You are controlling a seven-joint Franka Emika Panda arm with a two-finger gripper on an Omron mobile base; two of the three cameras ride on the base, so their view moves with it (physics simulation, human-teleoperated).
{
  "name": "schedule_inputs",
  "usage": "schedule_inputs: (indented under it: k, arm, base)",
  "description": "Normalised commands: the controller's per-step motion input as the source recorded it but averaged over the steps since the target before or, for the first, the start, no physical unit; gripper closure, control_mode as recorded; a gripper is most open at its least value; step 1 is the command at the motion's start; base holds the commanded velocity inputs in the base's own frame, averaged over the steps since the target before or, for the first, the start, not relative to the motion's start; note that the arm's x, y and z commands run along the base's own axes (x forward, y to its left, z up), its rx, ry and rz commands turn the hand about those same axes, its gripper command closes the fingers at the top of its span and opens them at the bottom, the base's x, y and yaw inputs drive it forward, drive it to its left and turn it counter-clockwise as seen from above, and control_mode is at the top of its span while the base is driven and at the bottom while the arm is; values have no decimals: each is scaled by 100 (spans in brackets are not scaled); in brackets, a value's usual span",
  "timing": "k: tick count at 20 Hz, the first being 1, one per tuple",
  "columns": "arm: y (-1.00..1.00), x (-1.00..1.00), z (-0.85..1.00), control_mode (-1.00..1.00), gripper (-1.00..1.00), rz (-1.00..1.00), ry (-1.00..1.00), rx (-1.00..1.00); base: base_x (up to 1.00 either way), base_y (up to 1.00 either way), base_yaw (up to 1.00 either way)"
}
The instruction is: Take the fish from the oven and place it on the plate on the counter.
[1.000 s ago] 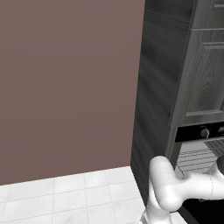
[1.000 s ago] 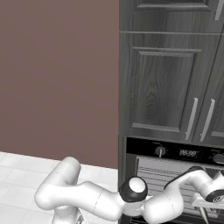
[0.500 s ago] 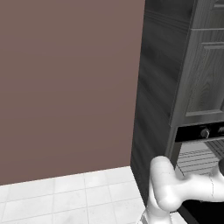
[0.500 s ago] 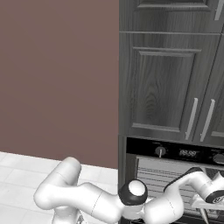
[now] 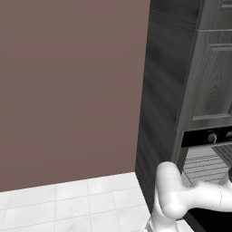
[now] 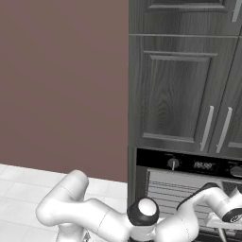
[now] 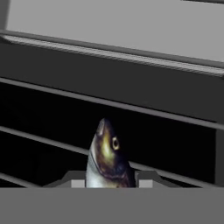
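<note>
Kitchen corner with a plain brown wall (image 5: 68,90) and a pale tiled floor (image 5: 68,204), beside a tall run of dark wood cupboards (image 6: 179,94). Fish (image 7: 107,157): seen in the hand view, head pointing up, dark back and silvery-yellow flank with one round eye showing, lying over the grey wires of an oven rack (image 7: 109,103). Its body sits between the two fingertips of the gripper (image 7: 109,181), one fingertip (image 7: 72,180) close on each side; whether they already press on the fish cannot be told. Oven (image 6: 189,189): built in below the cupboards, with a black control strip carrying round knobs (image 6: 173,163) and a small display, its pale interior and wire racks open to view. White robot arm (image 6: 118,217): it reaches from the lower edge of the right base view into the oven opening, its wrist at the rack level near the right edge.
</note>
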Motion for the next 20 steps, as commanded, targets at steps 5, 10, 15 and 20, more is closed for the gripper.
schedule_inputs:
  k: [5,10,15,20]
  arm:
    - [2,0,-5,-100,100,0,1,0]
    - [21,-21,19,-100,100,1,-9,0]
    - [36,-49,58,-100,100,4,-18,0]
    - [42,-37,80,-100,100,6,-11,0]
  base:
    - [0,0,0]
    - [0,0,0]
    - [0,0,0]
    - [0,0,0]
